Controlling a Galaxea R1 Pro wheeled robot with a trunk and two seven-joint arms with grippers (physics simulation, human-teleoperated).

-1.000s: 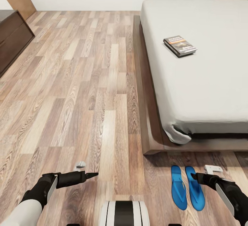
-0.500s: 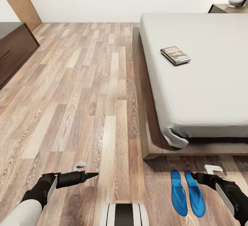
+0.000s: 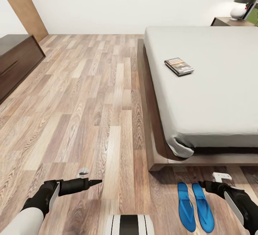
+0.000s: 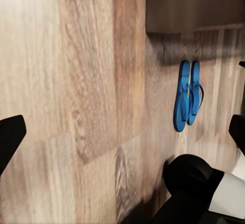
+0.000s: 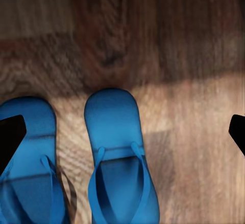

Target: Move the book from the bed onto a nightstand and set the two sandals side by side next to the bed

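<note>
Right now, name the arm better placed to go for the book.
Right, probably. The book lies on the bed at the robot's right, on the right gripper's side; the left gripper hangs over bare floor, farther away.

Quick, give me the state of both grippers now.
Left gripper: empty above the bare floor; it is open.
Right gripper: open, empty, hanging over the two sandals.
</note>
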